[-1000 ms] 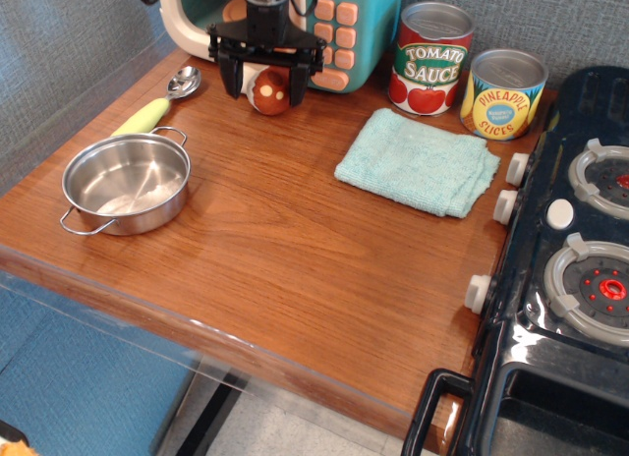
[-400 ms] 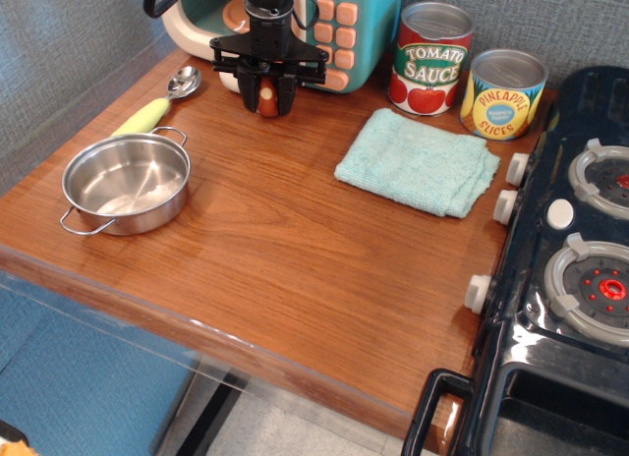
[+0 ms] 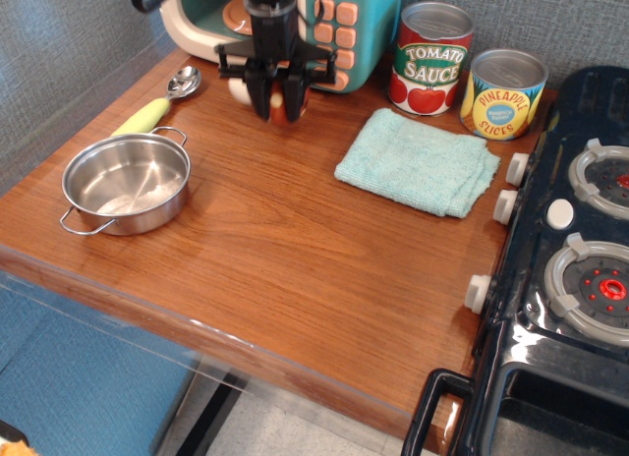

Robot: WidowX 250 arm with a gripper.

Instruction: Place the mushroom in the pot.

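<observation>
The mushroom [image 3: 280, 102], reddish-brown, shows between and on both sides of my fingers at the back of the wooden counter. My black gripper [image 3: 280, 111] points down and is shut on it, in front of the teal toy appliance. I cannot tell whether the mushroom still touches the counter. The shiny steel pot [image 3: 126, 184], with wire loop handles, stands empty at the left, well to the front-left of the gripper.
A yellow-handled spoon [image 3: 157, 104] lies between the pot and the teal appliance [image 3: 344, 28]. A light-blue cloth [image 3: 418, 161] lies at the right. Two tin cans [image 3: 432, 58] [image 3: 503, 92] stand at the back. A black toy stove [image 3: 575, 240] borders the right edge.
The fingers, wide open around the mushroom a second ago, have closed on it. The gripper with the mushroom has shifted slightly to the right.
</observation>
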